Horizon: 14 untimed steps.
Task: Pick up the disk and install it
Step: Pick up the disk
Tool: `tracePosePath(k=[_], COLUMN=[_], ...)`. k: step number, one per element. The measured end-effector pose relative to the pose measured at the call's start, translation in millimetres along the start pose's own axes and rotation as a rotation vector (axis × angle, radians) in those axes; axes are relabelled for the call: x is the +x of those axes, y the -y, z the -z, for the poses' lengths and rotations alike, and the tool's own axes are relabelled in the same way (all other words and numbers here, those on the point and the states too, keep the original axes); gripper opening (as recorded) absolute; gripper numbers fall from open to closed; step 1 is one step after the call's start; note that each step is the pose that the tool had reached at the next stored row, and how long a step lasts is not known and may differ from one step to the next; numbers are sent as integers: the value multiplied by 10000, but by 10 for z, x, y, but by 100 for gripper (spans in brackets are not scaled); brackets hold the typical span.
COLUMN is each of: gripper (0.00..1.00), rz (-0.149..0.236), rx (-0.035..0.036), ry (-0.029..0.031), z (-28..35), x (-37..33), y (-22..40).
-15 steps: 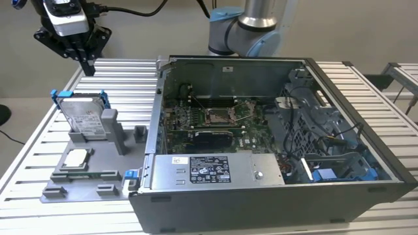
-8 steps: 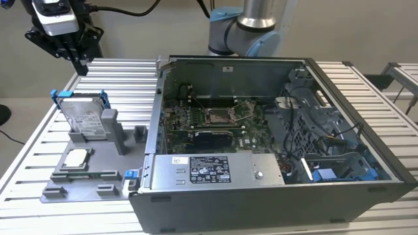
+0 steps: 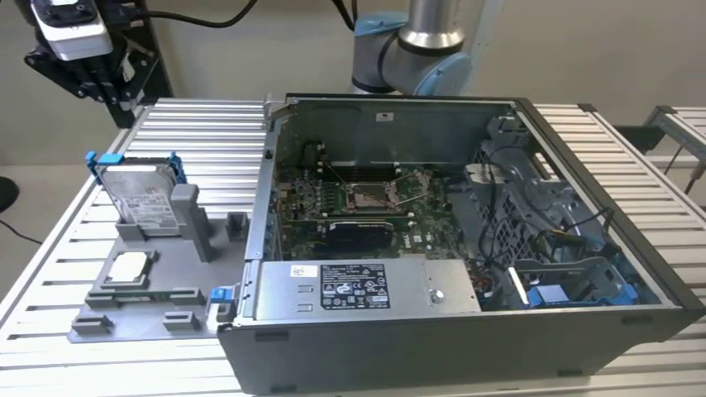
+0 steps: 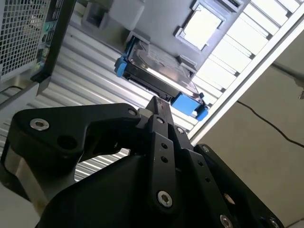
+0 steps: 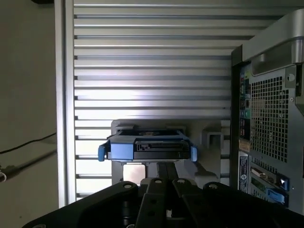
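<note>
The disk [image 3: 144, 194], a silver-grey drive with a white label in a blue carrier bracket, stands on edge in a grey holder [image 3: 155, 289] at the exterior view's left, beside the open computer case. My gripper [image 3: 102, 87] hangs above and behind it, well clear of it, over the table's far left corner. In both wrist views the black fingers lie close together with nothing between them. Their tips [image 5: 166, 170] point toward the disk [image 5: 147, 147], whose connector edge faces the first wrist view. In the second wrist view the disk [image 4: 159, 76] lies beyond the fingertips [image 4: 159, 105].
The open computer case [image 3: 617, 248] takes up the middle and right of the slatted table [image 3: 198, 132]. Inside are a motherboard [image 3: 364, 203], a grey box with a white sticker [image 3: 364, 289] and a blue-trimmed bay [image 3: 557, 295]. A small square chip [image 3: 129, 267] sits on the holder.
</note>
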<state>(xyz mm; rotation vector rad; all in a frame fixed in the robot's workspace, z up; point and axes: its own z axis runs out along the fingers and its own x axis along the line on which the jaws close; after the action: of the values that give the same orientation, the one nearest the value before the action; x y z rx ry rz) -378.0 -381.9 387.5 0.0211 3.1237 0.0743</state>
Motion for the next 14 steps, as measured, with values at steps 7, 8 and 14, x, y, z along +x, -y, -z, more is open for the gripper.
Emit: tracePosePath(k=[7, 8, 14], gripper=[0, 0, 0], rz=[3, 4, 34], rx=[0, 0, -1], ry=[0, -1, -26], z=[-10, -12, -27], x=[118, 133, 200], y=[2, 2, 4])
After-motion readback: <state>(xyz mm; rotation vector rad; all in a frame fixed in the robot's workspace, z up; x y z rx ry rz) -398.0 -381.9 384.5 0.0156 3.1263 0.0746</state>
